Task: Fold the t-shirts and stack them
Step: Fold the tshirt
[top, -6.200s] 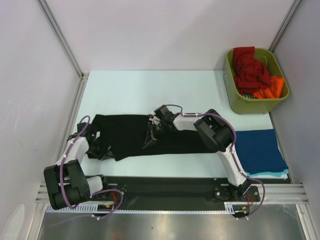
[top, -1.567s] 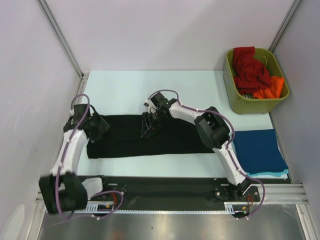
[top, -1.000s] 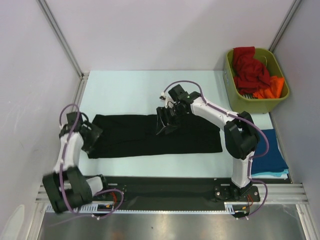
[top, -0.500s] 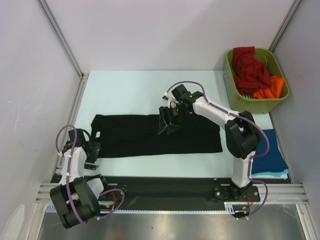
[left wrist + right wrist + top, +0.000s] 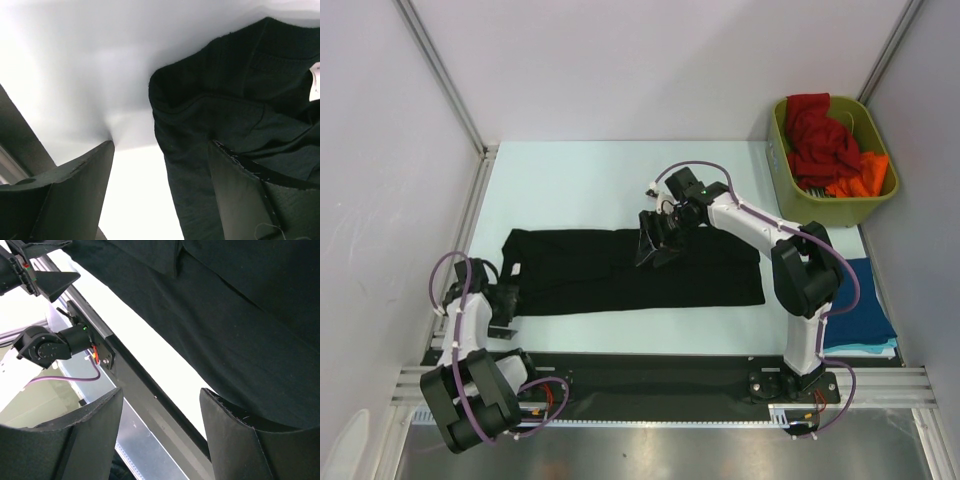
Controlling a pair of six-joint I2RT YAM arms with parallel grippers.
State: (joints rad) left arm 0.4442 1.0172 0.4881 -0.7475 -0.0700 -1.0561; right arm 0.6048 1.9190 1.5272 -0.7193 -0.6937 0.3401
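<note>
A black t-shirt [image 5: 600, 270] lies folded into a long flat strip across the table. My left gripper [image 5: 505, 300] is low at the strip's left end, open. In the left wrist view the shirt's collar end [image 5: 225, 100] lies partly under the gap of the left gripper [image 5: 160, 150], and nothing is pinched. My right gripper [image 5: 653, 245] hovers open over the middle of the strip. In the right wrist view the right gripper [image 5: 161, 395] has an empty gap, with the black t-shirt [image 5: 240, 315] spread below.
An olive-green bin [image 5: 820, 212] at the back right holds a red shirt [image 5: 820, 135] and an orange shirt [image 5: 860, 180]. A folded dark blue shirt [image 5: 840, 295] lies on a teal one [image 5: 865, 350] at the near right. The black front rail [image 5: 145, 395] borders the table.
The black shirt's lower part was folded up into a strip. Over the last few seconds my left arm has drawn back toward the near-left corner; the right gripper has risen and moved to the right.
</note>
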